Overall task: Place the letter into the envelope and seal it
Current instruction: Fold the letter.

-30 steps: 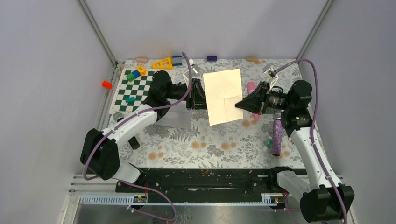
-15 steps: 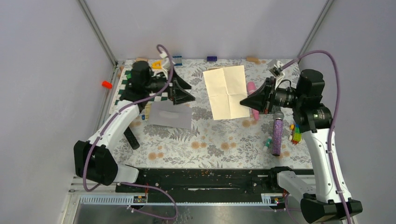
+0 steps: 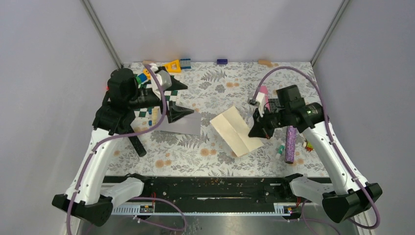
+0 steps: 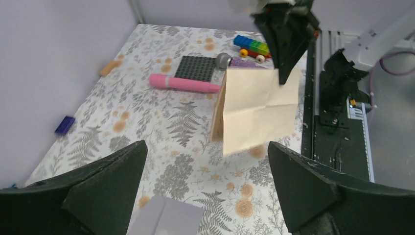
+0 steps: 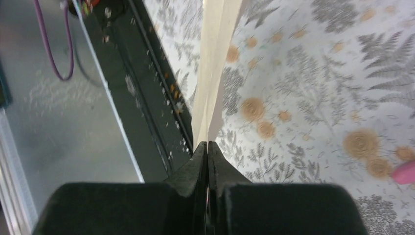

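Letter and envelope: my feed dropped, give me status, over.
Left pincer open, empty, by the envelope. Right pincer shut on letter, which hangs folded. Envelope lying flat, untouched. Nothing between them.

The letter (image 3: 238,131) was matt cream paper, creased in sharp folds. The envelope (image 3: 183,125) was smooth, matt grey-lavender paper. Both the left pincer (image 3: 182,99) and right pincer (image 3: 253,133) looked like matt black plastic. The table (image 3: 205,152) wore a dull floral print.
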